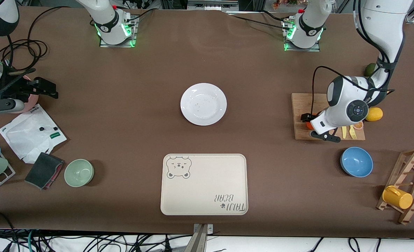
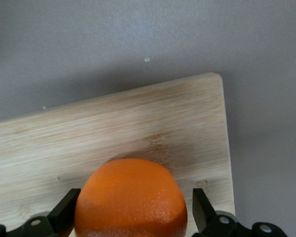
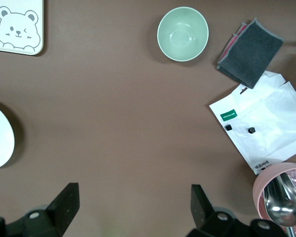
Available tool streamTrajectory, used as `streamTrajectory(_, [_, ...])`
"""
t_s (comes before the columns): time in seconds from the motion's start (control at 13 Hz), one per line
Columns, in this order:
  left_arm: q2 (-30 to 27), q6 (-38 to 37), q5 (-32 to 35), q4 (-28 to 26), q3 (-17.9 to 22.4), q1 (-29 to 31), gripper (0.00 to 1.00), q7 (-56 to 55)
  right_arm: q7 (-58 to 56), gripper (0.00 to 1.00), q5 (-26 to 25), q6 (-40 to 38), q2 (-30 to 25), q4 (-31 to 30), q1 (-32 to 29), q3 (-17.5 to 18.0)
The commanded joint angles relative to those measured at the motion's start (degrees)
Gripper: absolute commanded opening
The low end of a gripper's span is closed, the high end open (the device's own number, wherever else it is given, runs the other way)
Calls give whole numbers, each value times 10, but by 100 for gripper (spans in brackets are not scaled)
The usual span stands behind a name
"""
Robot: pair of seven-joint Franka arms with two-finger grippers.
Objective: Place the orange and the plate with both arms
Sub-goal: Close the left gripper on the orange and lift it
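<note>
The brown table (image 1: 207, 63) carries everything. Near its front-camera edge lies the cream tray (image 1: 204, 185) with a bear print, and farther from the camera than the tray, about mid-table, sits the plate (image 1: 203, 104): round, glossy white, shallow-rimmed, with a few faint specks on it and nothing resting on it.

Toward the left arm's end lies a wooden cutting board (image 1: 303, 105). The left gripper (image 2: 130, 212) is down over the board's camera-side part, and the orange (image 2: 132, 200) rests on the board between its two fingers (image 2: 203, 210). The jaws straddle the fruit: one finger appears to touch its side, while a clear gap shows at the other, so the fruit is bracketed but not firmly clamped. The orange is bright red-orange, round and slightly flattened, with finely pitted skin. In the front view only a sliver of it shows beside the arm's white wrist.

A blue bowl (image 1: 356, 161) stands nearer the camera than the board. A lemon (image 1: 373, 114) lies at the board's outer edge.

The right gripper (image 3: 133, 205) waits with jaws wide apart and holding nothing, raised over the right arm's end of the table, above bare tabletop near a white bag (image 1: 30, 133), a green bowl (image 1: 79, 172) and a dark cloth (image 1: 44, 170).
</note>
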Motion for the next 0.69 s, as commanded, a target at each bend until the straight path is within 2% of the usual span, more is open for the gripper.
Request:
streamTrajectory(0.0, [-16,-2,15,-1,2,-3,33,28,5,100,7,-3,2,7,-2,1])
streamTrajectory(0.23, [-40,-52,7,25,-6,-6,31,17,5,100,7,-3,3,7,-2,1])
streamTrajectory(0.38, [-48,-108,1,63,-36,-4,32,3,5,100,7,-3,3,7,-2,1])
streamTrajectory(0.62, [-55,-124,-50,91,-98,-8,32,-74,5,100,7,-3,3,7,-2,1])
